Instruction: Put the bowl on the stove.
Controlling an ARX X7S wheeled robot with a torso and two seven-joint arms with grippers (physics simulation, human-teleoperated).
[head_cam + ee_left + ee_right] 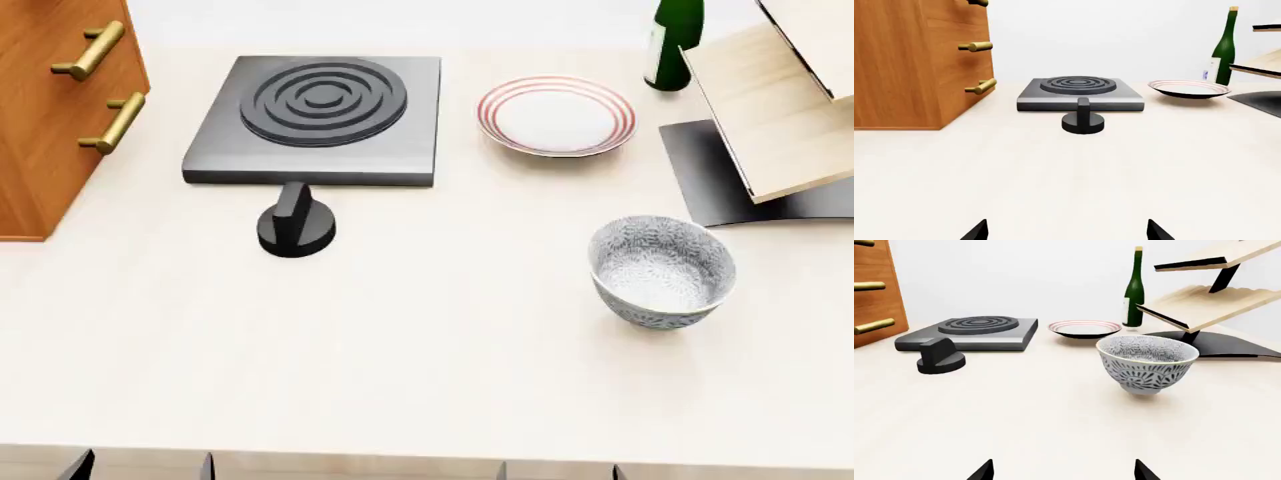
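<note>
Bowl (663, 271) stood upright on counter, right of stove (316, 120), well apart. Right gripper (1063, 471) faced bowl, nearer than left gripper (1066, 231). Both jaws spread, holding nothing. Reach fell to right arm.

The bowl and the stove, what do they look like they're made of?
The bowl looks like glazed ceramic: white with a dense grey-black floral pattern inside and out, and a smooth rim. The stove looks like dark grey brushed metal with a matte sheen, its burner formed of raised concentric rings. As both are simulator renders, these are impressions only.
</note>
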